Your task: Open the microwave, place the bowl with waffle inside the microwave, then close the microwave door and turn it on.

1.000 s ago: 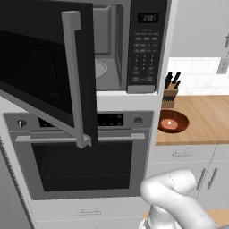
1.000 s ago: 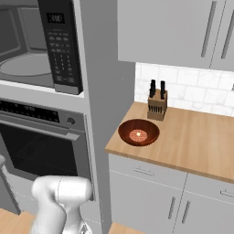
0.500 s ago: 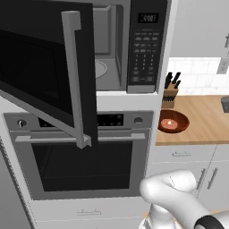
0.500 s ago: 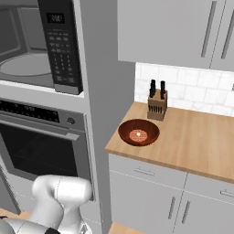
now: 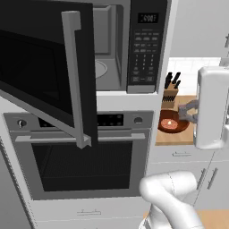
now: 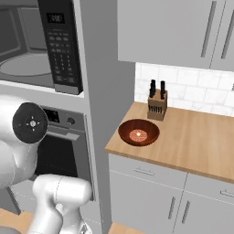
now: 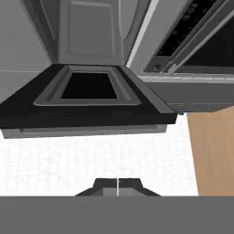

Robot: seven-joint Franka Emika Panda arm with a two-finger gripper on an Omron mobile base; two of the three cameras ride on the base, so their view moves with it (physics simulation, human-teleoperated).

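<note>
The microwave [image 5: 134, 44] stands with the microwave door [image 5: 36, 67] swung wide to the left, its silver bar handle [image 5: 75, 80] facing me. The grey cavity and turntable [image 5: 101, 69] are bare. The bowl with waffle [image 6: 139, 132] sits on the wooden counter right of the oven, also seen as the bowl [image 5: 171, 124] in the left base view. My gripper [image 5: 186, 112] hangs raised at the right, level with the bowl and pointing left, shut on nothing. In the hand view the shut fingertips [image 7: 118, 186] face the door's inner side [image 7: 91, 98].
The wall oven [image 5: 85, 156] with its horizontal handle sits under the microwave, below the open door. A knife block [image 6: 157, 104] stands behind the bowl on the counter [image 6: 196, 137]. Upper cabinets hang over the counter. My raised arm [image 6: 27, 132] stands before the oven.
The arm has risen from low down into both base views, bringing the hand up beside the bowl. Bowl and door have not moved.
</note>
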